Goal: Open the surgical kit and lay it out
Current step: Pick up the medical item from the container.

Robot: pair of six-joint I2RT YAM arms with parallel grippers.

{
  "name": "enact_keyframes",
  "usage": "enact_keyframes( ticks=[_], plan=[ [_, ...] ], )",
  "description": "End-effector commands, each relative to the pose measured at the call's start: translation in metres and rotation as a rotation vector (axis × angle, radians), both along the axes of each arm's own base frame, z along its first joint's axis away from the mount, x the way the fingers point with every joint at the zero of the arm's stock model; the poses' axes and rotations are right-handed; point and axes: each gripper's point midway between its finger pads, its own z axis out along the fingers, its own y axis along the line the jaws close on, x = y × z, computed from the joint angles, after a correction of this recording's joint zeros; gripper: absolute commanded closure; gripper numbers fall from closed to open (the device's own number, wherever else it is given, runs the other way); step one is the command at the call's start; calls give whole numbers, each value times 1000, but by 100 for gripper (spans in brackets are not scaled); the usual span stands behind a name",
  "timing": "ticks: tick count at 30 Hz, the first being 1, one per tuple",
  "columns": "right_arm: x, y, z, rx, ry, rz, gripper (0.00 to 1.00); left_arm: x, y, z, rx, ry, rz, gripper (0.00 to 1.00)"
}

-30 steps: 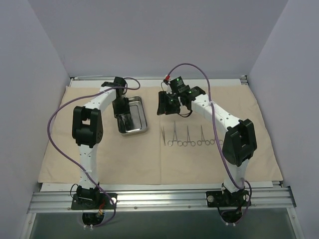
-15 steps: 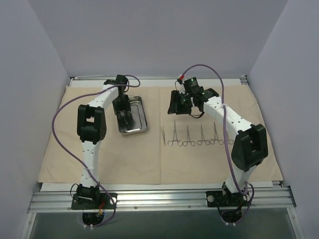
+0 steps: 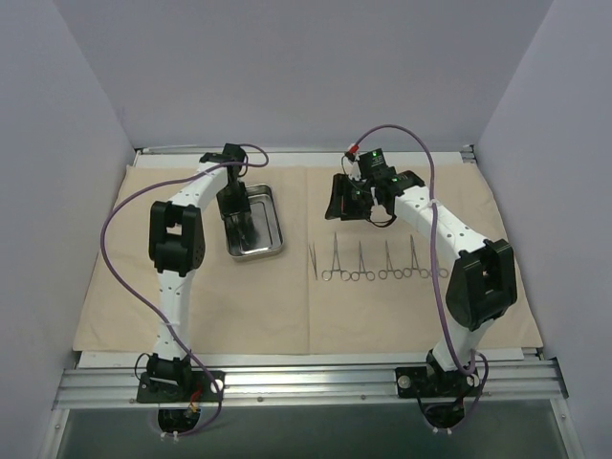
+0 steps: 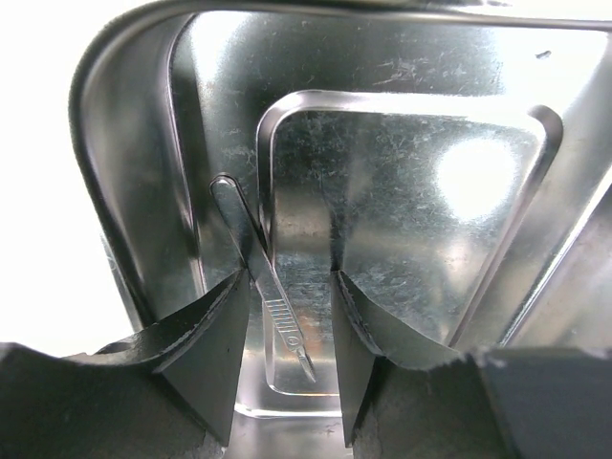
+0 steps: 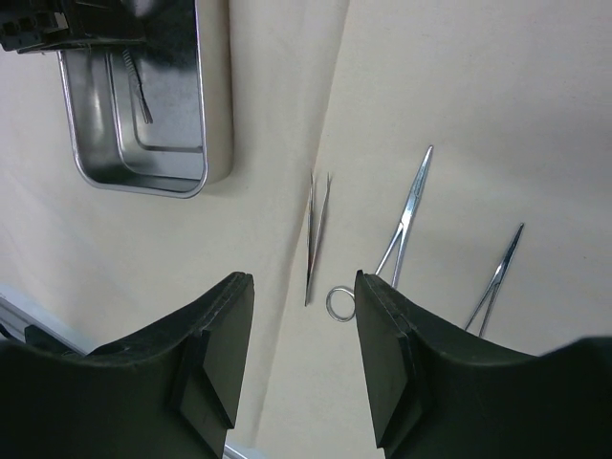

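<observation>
**What the wrist cameras add**

From above we see the left gripper (image 3: 239, 225) down in the steel tray (image 3: 278, 225) on the cloth wrap (image 3: 382, 316), but not its jaws. Its wrist camera shows them half spread, straddling a flat steel handle (image 4: 275, 311) on the tray floor without clamping it. The right gripper (image 5: 301, 287) hangs empty, jaws apart, above the forceps (image 3: 373, 265). It has shifted rightward since a second ago.

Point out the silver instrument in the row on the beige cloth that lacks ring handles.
The thin silver tweezers at the row's left end; the others all have finger rings.
</observation>
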Motion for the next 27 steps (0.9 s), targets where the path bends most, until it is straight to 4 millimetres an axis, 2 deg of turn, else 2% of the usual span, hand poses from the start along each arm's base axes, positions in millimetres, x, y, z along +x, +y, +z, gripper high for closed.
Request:
enact_keyframes(
  ticks=[1, 9, 16, 18, 23, 27],
  plan=[
    [-4, -2, 21, 28, -49, 13, 53, -3, 7, -11, 28, 17, 19, 52],
    [-2, -3, 24, 45, -56, 7, 54, -11, 10, -16, 34, 40, 24, 52],
    [-3, -8, 23, 47, -53, -1, 54, -14, 11, -24, 29, 42, 32, 57],
    [-4, -9, 23, 49, -54, -3, 54, -14, 11, -26, 22, 44, 31, 61],
    [-4, -12, 24, 49, -53, -12, 53, -15, 19, -37, 30, 51, 33, 63],
    [-7, -15, 24, 47, -53, -15, 53, -11, 23, -37, 41, 37, 31, 64]
  ],
)
